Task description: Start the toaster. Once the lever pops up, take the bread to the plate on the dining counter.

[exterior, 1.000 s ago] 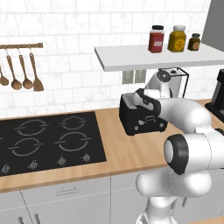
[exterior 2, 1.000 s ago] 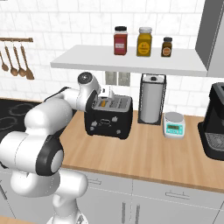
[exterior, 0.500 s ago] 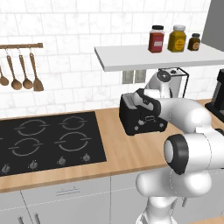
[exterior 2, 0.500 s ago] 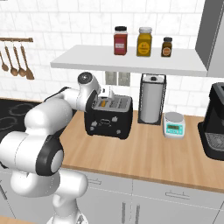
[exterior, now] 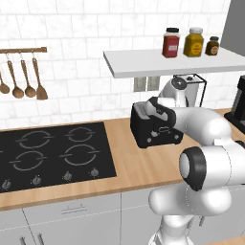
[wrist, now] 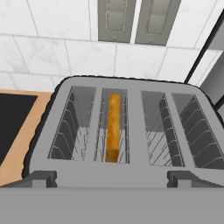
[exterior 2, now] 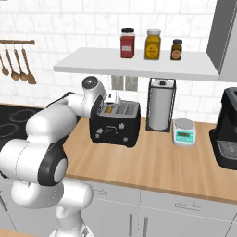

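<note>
The black toaster point(exterior: 155, 133) point(exterior 2: 115, 127) stands on the wood counter against the tiled wall. From above, its silver top point(wrist: 131, 131) has several slots. The bread point(wrist: 113, 127), a tan slice seen edge-on, sits deep in the second slot from the left, and a bit of it shows in the right base view point(exterior 2: 109, 109). My gripper point(wrist: 111, 178) point(exterior 2: 107, 105) point(exterior: 154, 111) hovers just over the toaster's near edge. It is open wide, one fingertip at each side, with nothing between them. The plate and the dining counter are out of view.
A paper towel holder point(exterior 2: 159, 106), a small kitchen scale point(exterior 2: 184, 132) and a black coffee machine point(exterior 2: 229, 129) stand right of the toaster. A black cooktop point(exterior: 52, 153) lies to the left. A shelf point(exterior 2: 139, 67) with jars hangs just above, and wall outlets point(wrist: 138, 19) sit behind.
</note>
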